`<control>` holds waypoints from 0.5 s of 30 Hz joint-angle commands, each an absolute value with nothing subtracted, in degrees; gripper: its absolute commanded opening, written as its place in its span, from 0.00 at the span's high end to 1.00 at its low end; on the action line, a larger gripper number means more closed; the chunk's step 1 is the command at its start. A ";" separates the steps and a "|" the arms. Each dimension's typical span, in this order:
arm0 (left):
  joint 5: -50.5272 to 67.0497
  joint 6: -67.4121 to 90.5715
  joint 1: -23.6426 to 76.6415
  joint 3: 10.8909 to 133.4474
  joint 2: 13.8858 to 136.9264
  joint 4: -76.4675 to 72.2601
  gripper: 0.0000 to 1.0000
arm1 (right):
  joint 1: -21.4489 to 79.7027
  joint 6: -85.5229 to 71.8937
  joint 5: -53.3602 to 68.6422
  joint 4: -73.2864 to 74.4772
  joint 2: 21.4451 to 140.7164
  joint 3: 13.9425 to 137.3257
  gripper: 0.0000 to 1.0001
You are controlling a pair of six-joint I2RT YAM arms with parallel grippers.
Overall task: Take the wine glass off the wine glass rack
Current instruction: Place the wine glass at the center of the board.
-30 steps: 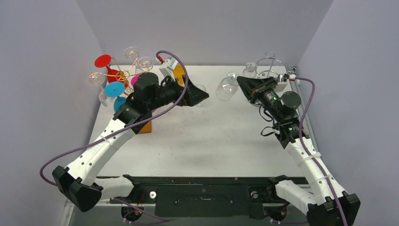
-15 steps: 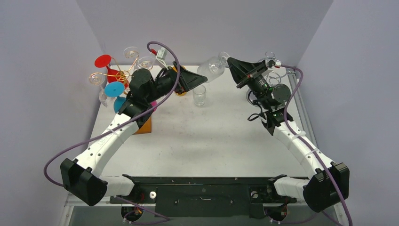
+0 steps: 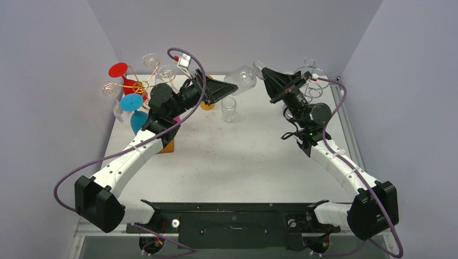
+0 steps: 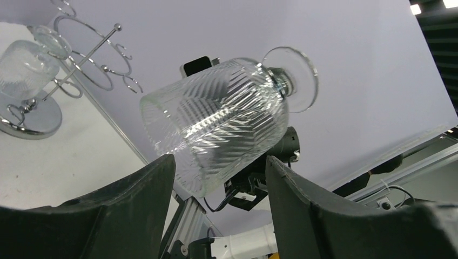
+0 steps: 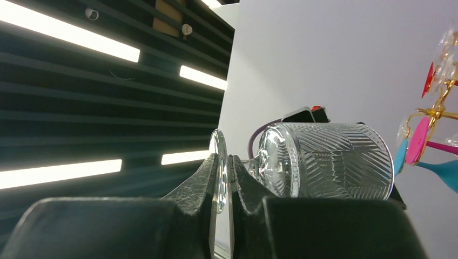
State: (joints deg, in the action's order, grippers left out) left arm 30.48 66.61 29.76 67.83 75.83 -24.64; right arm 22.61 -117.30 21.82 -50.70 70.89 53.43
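Note:
A clear ribbed wine glass hangs on its side in the air above the table's back middle. My right gripper is shut on its round foot, which is pinched edge-on between the two fingers; the bowl points away towards the left arm. My left gripper is open just under the bowl. Its fingertips flank the bowl's lower edge with gaps on both sides. The silver wire wine glass rack stands at the back right, with another clear glass hanging on it.
A small clear tumbler stands on the table below the held glass. A gold wire rack with red, blue and pink glasses stands at the back left, with an orange block in front of it. Grey walls enclose the table.
The right arm has lifted the glass a little higher over the back middle. The left gripper has risen from above the tumbler to the bowl, and its jaws have narrowed.

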 commanded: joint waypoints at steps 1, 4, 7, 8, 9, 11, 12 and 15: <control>30.96 68.86 29.36 67.93 75.56 -34.75 0.43 | 23.13 -119.54 20.79 -60.34 70.65 53.05 1.00; 31.04 69.08 29.36 68.19 75.55 -35.65 0.46 | 23.18 -120.11 20.81 -61.08 71.04 52.89 1.00; 31.11 70.25 29.42 68.16 75.96 -38.19 0.52 | 23.65 -120.50 20.70 -62.04 71.62 52.83 1.00; 31.18 71.07 29.44 68.08 76.23 -38.87 0.57 | 23.89 -120.63 20.60 -62.25 71.71 52.82 1.00; 31.19 71.66 29.44 68.05 76.39 -40.39 0.59 | 24.03 -120.65 20.54 -62.28 71.96 52.78 1.00; 31.27 73.08 29.49 67.82 76.76 -42.45 0.66 | 24.27 -120.71 20.41 -62.31 72.18 52.63 1.00; 31.20 73.82 29.56 67.58 76.93 -43.11 0.68 | 24.37 -120.79 20.22 -62.40 72.26 52.36 1.00; 31.00 74.90 29.74 67.26 77.07 -45.80 0.72 | 24.47 -121.03 20.09 -62.78 72.77 51.78 1.00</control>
State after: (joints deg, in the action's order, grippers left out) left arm 30.72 72.42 29.52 66.98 76.97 -36.69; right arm 23.53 -120.33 20.38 -55.94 72.05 51.94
